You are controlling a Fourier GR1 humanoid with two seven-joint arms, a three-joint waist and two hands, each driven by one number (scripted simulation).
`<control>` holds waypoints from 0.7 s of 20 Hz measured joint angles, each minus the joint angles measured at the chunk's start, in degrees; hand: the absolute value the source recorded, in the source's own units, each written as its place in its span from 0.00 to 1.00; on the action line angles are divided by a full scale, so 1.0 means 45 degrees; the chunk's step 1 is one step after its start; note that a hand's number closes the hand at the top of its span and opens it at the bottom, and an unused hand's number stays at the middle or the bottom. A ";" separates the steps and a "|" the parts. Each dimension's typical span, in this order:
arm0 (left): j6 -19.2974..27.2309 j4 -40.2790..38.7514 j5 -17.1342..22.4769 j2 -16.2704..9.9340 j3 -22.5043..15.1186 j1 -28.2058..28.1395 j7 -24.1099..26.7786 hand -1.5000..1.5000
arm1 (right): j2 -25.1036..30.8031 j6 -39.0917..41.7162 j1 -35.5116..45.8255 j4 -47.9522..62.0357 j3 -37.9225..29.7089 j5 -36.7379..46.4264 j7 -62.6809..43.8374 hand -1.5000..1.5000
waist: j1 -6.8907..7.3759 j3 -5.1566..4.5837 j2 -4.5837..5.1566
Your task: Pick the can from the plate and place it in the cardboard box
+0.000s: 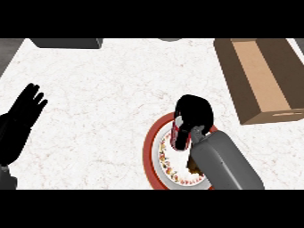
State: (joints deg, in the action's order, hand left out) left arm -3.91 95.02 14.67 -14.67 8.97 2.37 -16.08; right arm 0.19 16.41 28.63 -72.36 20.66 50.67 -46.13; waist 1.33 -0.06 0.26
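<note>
Right robot hand (194,112) curls around the can (179,136) over the plate (153,147).

The white counter top (108,89) looks like polished, faintly veined stone, the open brown box (273,84) is matt cardboard, the round red-rimmed plate (153,147) has a smooth glazed look, and the black right hand (194,111) looks like dull matt plastic

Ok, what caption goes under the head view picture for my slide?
Right robot hand curls round the can over the plate, cardboard box waiting nearby.
</note>
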 measured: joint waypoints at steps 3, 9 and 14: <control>-0.0042 0.0001 -0.0049 0.0083 -0.0201 0.0251 -0.0004 0.50 | 0.0059 -0.0527 0.1605 0.1827 -0.1532 -0.0033 -0.0650 1.00 | 0.0338 0.0011 0.0192; -0.0140 -0.0178 -0.0111 0.0070 -0.0366 0.0680 -0.0063 0.50 | 0.0453 -0.1929 0.4687 0.5581 -0.3199 0.0449 -0.1065 1.00 | 0.0708 0.0017 0.0335; -0.0188 -0.0345 -0.0117 0.0060 -0.0328 0.0750 -0.0045 0.50 | 0.0742 -0.3342 0.6764 0.7942 -0.3679 0.1094 -0.0808 1.00 | 0.0704 0.0017 0.0304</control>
State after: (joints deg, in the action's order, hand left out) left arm -4.76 93.47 14.14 -14.40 7.50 5.75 -16.28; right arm 3.53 1.37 59.07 -36.62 4.10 55.59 -49.76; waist 4.50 0.02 1.62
